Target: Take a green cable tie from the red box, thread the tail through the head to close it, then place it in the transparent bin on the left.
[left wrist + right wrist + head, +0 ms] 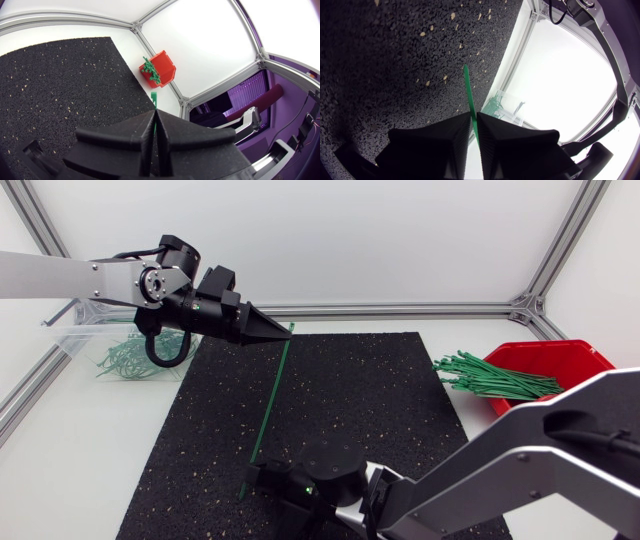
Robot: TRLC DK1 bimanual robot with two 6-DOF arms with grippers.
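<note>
While both arms hold one green cable tie (270, 405) stretched straight across the black mat (380, 410), the left gripper (278, 332) is clamped on the tie's far end at the mat's far edge. The right gripper (258, 477) is clenched on the near end, close to the mat's near edge. Open mat lies on either side of the tie, with the wider stretch toward the right. The red box (560, 358) sits on the white tabletop (90, 430) just off the mat's right edge, and a bundle of green ties (490, 378) spills over its rim toward the mat. The transparent bin (75, 340) stands off the mat's far left corner, under the left arm, with green ties (130, 360) heaped in it. An aluminium frame rail (400, 308) runs along the tabletop's far edge.
</note>
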